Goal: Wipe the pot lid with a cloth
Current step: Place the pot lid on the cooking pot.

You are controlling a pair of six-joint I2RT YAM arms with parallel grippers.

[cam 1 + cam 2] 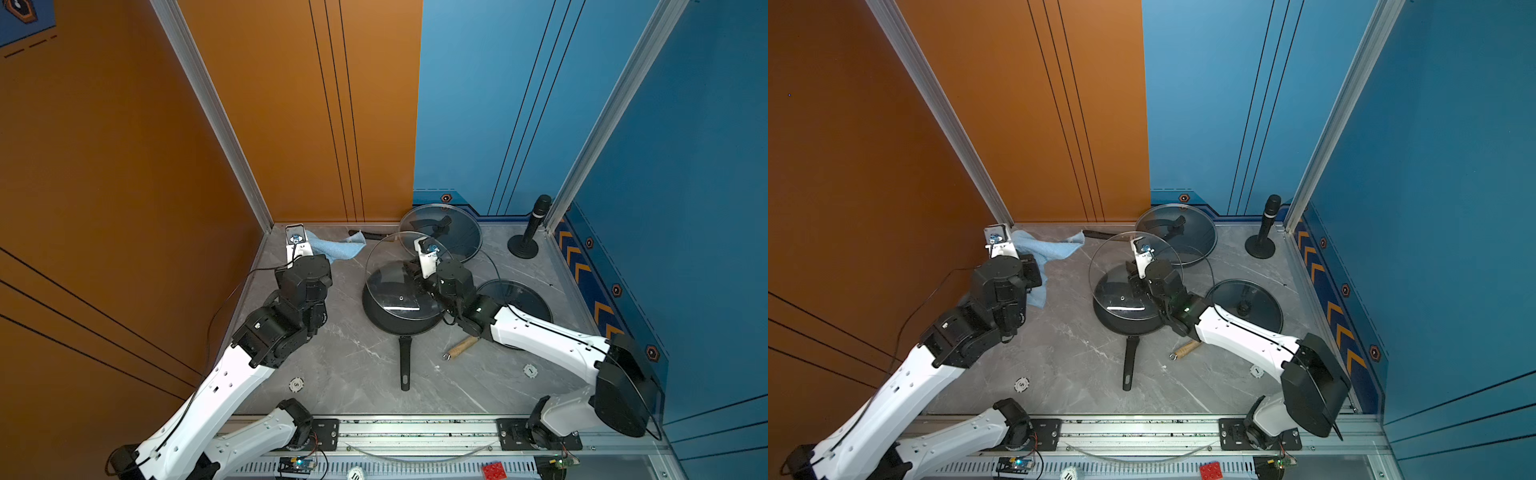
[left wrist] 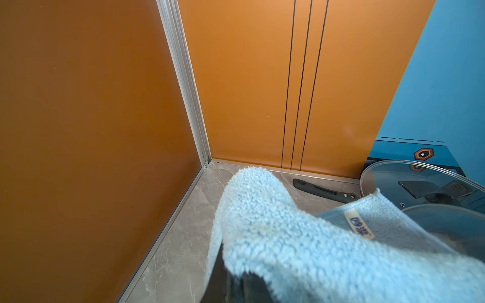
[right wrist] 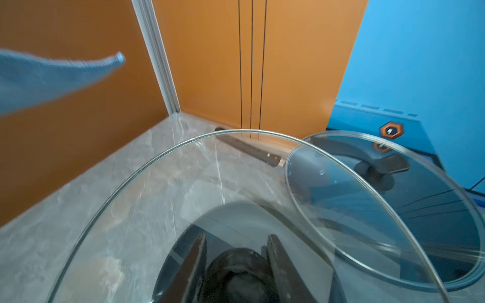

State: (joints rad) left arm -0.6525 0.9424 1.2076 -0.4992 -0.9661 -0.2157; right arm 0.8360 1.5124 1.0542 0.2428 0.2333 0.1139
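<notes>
Glass was the worry: the pot lid hung tilted over the frying pan, the right gripper clamped on its knob alone. Left of the pan, the left gripper pinched the cloth, raised and clear of the lid. A hard wipe could likely twist the lid loose onto the pan.

Black frying pan mid-table, handle pointing to 6 o'clock. Microphone stands at its 2 o'clock, and the wooden handle of another, lidded pan at 4.
</notes>
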